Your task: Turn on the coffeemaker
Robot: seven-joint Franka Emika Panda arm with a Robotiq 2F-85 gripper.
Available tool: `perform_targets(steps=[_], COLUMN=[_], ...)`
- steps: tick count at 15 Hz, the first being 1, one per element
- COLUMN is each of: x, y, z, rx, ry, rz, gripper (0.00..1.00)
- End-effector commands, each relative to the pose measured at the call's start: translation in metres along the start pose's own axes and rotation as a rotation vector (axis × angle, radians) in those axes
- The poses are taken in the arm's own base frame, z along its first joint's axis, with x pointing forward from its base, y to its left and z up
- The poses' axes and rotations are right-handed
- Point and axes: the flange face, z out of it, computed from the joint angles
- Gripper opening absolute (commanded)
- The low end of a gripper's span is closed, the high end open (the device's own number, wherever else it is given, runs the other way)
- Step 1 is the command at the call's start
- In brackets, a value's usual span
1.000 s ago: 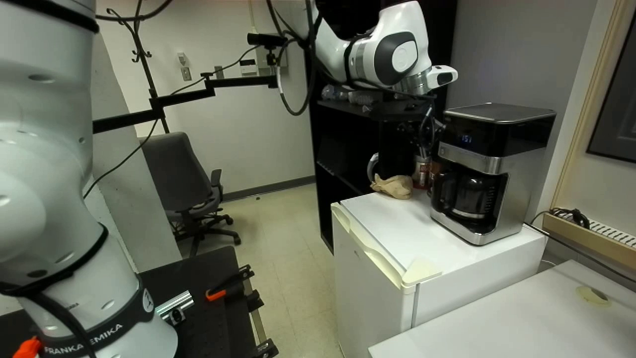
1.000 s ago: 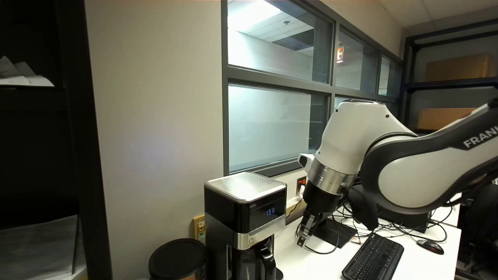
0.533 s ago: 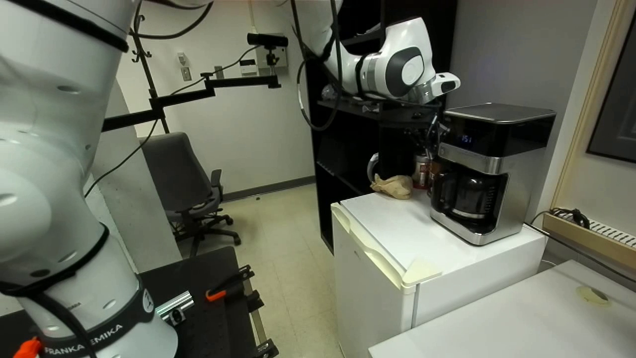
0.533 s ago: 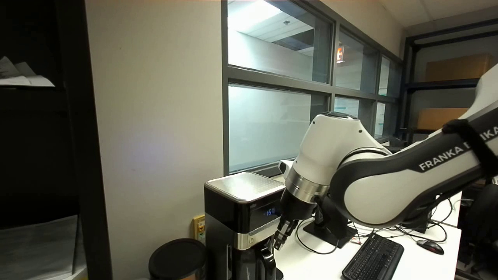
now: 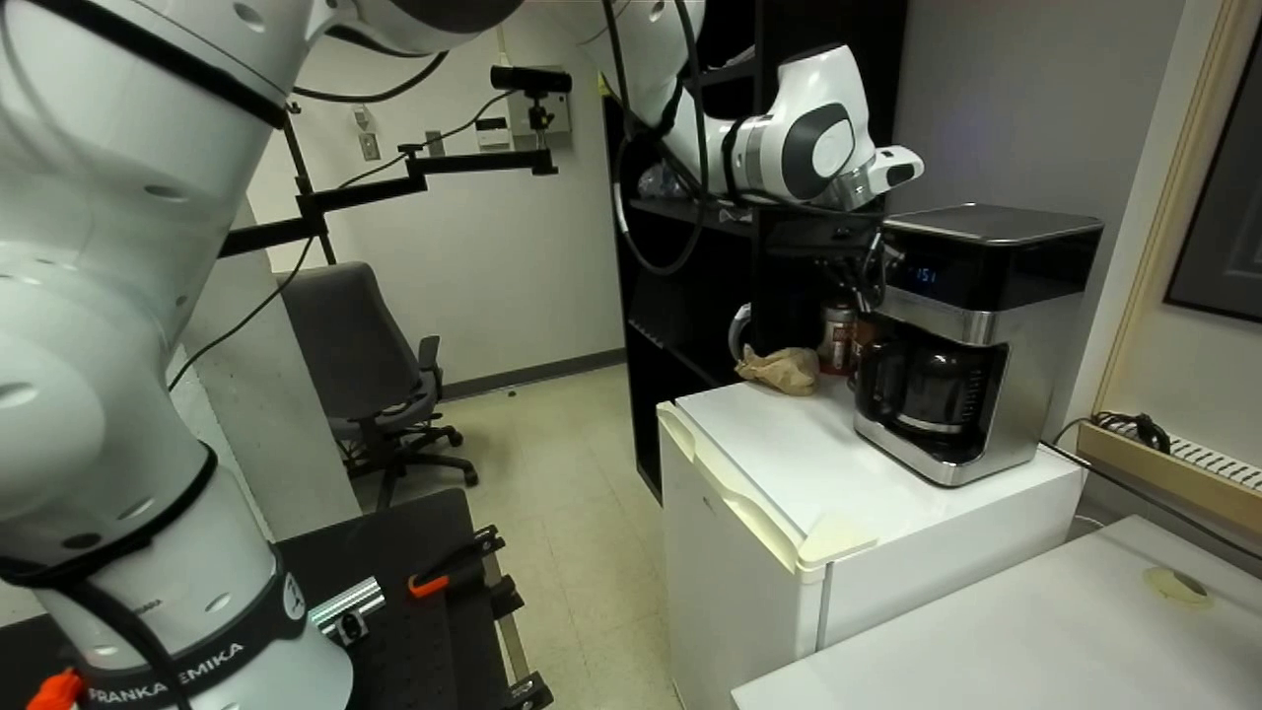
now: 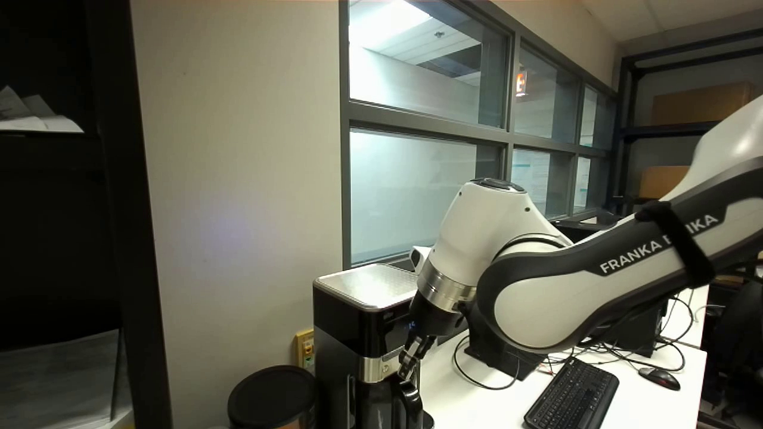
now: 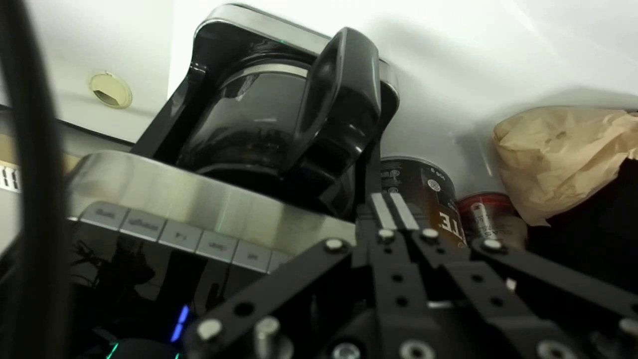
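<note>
- The coffeemaker stands upright on a white mini fridge, which is beside a white desk.
- It is boxy, with a black upper section, a silver-grey lower body and a flat metallic top.
- On the glossy black front is a display; in an exterior view its blue digits read 151.
- Below that runs a silver band. The wrist view shows grey buttons in a row along its edge, their labels too blurred to read.
- Under the overhang a dark glass carafe sits in the recess, its chunky black handle jutting out to the front, above a silver-edged base.
- The tool is clenched, its fingers side by side. It hangs at the coffeemaker's front, near the silver band and above the handle; I cannot tell whether it touches.
- A dark can stands just beside the coffeemaker, a crumpled tan bag further off.
</note>
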Motion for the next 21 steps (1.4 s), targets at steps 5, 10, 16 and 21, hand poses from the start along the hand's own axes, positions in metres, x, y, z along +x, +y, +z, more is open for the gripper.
perform_targets(steps=[5,10,16,21], x=[0.0180,0.0209,0.0211,0.0220], y=[-0.0035,-0.0031,-0.0044,-0.0058], z=[0.0096,0.0126,0.0160,0.0152], rx=[-0.016,-0.013,-0.011,-0.009], ry=[0.040,0.058,0.074,0.088], rz=[0.003,0.007,0.015,0.021], gripper=[0.00,0.00,0.00,0.00])
